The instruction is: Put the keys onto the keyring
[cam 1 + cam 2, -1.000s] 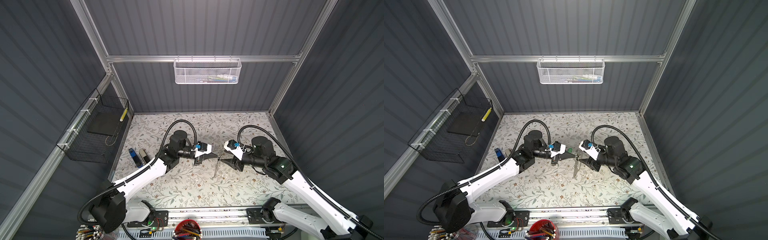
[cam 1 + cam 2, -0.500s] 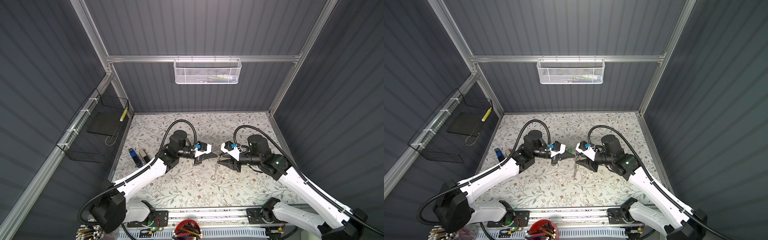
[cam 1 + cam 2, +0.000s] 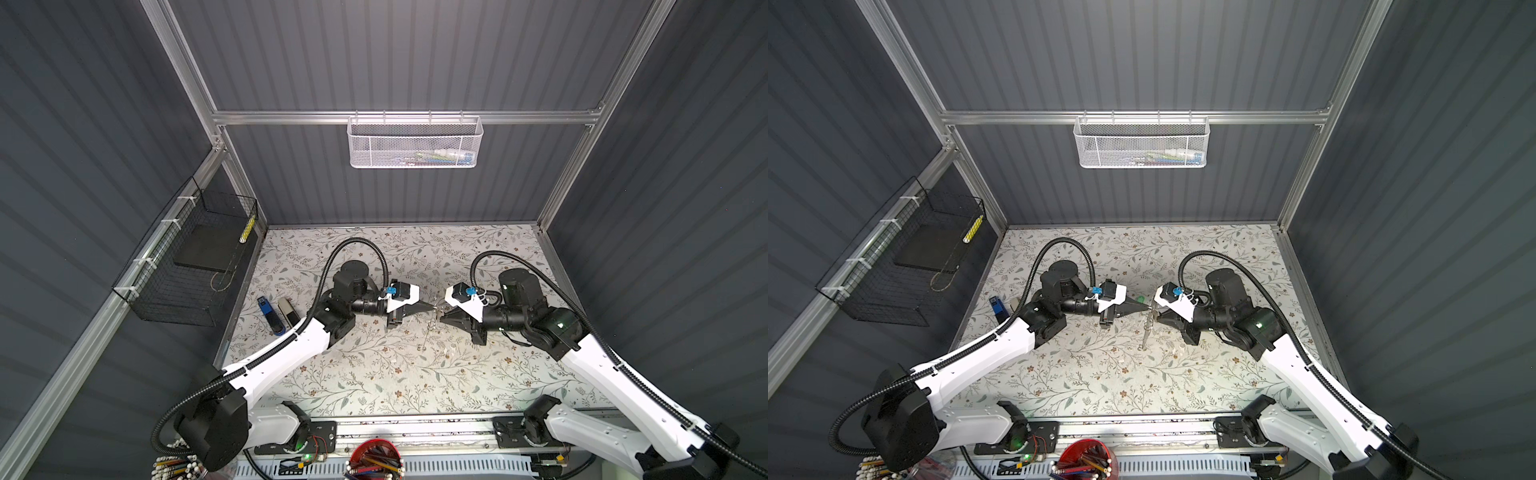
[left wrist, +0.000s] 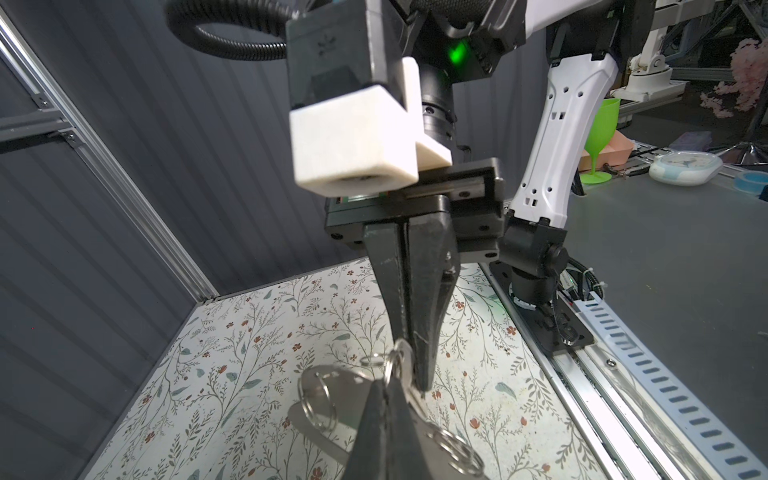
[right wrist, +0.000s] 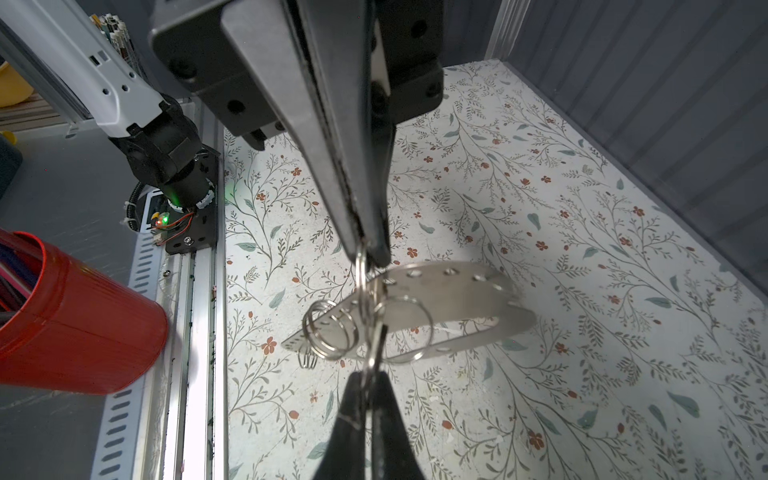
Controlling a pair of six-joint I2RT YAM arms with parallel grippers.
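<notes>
Lying well left of the keyring point(image 5: 457, 286): blue stapler point(image 3: 269, 318), grey stapler point(image 3: 288, 309).

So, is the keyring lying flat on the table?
No, the keyring hangs above the table between the left pincer and the right pincer.

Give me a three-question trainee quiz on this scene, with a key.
1. True or false: the keyring lies flat on the table.
2. Fill in: the left claw and right claw are both ____.
3. Where is the red cup? A: by the front rail. B: in the white basket. C: beside the staplers.
Key: 1 false, it hangs in the air between the claws; 2 shut; 3 A.
</notes>
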